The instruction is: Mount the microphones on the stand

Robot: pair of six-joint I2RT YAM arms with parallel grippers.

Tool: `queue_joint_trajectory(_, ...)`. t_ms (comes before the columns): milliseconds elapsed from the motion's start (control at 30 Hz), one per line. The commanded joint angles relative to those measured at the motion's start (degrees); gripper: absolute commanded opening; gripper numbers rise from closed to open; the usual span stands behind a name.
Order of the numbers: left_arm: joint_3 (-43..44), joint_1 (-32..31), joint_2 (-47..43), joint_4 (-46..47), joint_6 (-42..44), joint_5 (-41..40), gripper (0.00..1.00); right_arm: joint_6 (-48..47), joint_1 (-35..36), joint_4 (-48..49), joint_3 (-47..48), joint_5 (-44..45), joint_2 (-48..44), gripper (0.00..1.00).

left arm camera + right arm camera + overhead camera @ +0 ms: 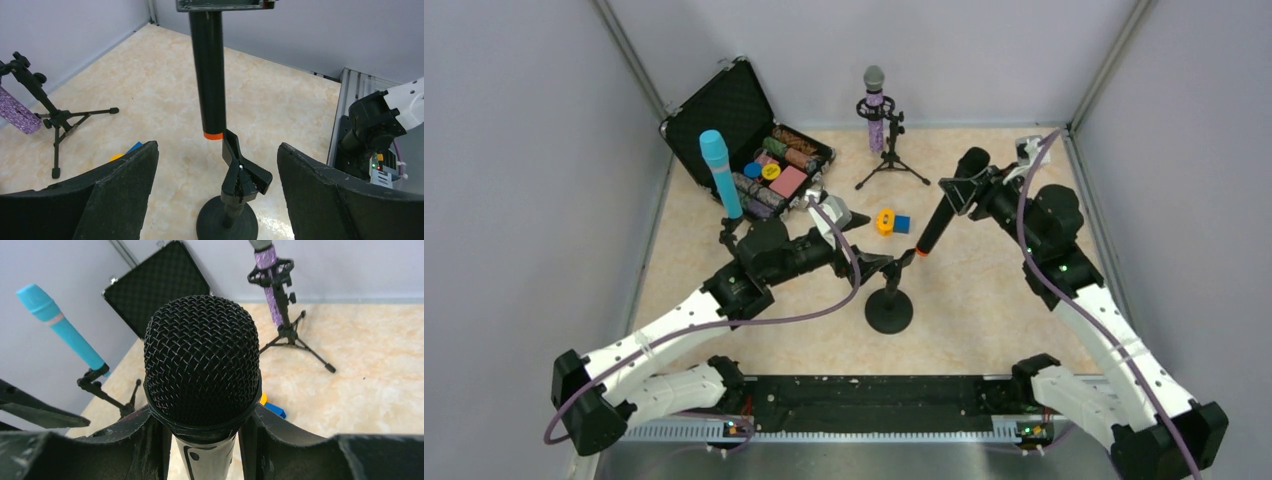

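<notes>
My right gripper (pixel 959 192) is shut on the black microphone (pixel 944 210) just below its mesh head (pixel 202 360). It holds the microphone tilted, with the orange end (pixel 213 135) touching or just above the upper arm of the clip (pixel 240 165) on the round-base stand (pixel 889 310). My left gripper (pixel 876 264) is open, with its fingers (pixel 125 190) either side of that clip and not touching it. The glittery purple microphone (pixel 876 120) sits in a tripod stand at the back. The light-blue microphone (pixel 721 175) sits in a stand at the left.
An open black case (pixel 724 110) holding several small items stands at the back left. A yellow and a blue block (pixel 892 222) lie between the stands. Grey walls close in the table on three sides. The tripod's legs (pixel 55 120) spread over the table top.
</notes>
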Motion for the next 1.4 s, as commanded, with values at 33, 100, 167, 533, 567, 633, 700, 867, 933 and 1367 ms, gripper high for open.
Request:
queue_joint_trajectory(33, -3.4, -0.2, -2.4, 4.1, -2.2, 3.1, 0.92, 1.2, 0.8, 8.4, 3.3, -4.9, 4.9, 0.0)
queue_joint_trajectory(100, -4.9, -0.2, -3.4, 5.3, -2.1, 3.4, 0.93, 1.4, 1.0, 9.8, 3.0, -5.2, 6.0, 0.0)
queue_joint_trajectory(167, -6.2, -0.2, -4.1, 6.3, -1.9, 3.3, 0.94, 1.6, 1.6, 10.7, 3.0, -5.8, 6.7, 0.0)
queue_joint_trajectory(533, -8.5, -0.2, -4.7, 7.0, -1.7, 1.0, 0.94, -0.3, 6.4, 8.0, 2.8, -3.5, 6.4, 0.0)
queue_joint_trajectory(567, -8.4, -0.2, -4.3, 7.0, -1.1, 1.2, 0.94, -0.4, 6.4, 7.6, 2.6, -2.9, 6.1, 0.0)
queue_joint_trajectory(633, -8.1, -0.2, -3.9, 6.2, -0.5, 0.9, 0.96, -0.6, 6.5, 6.8, 2.5, -2.4, 5.5, 0.0)
queue_joint_trajectory(700, -7.8, -0.2, -3.5, 5.3, 0.0, 0.7, 0.97, -0.7, 6.4, 6.1, 2.5, -2.4, 5.0, 0.0)
queue_joint_trajectory(867, -8.0, -0.2, -3.5, 5.0, 0.9, 0.7, 0.98, -0.9, 6.4, 5.5, 2.0, -2.8, 3.2, 0.0)
queue_joint_trajectory(933, -8.0, -0.2, -3.6, 4.8, 1.3, 0.5, 0.98, -0.9, 6.4, 5.4, 1.6, -2.9, 2.4, 0.0)
queue_joint_trajectory(1367, -8.2, -0.2, -3.6, 4.3, 4.8, 1.7, 0.99, -3.7, 6.4, 0.7, 1.7, 4.6, -1.2, 0.0)
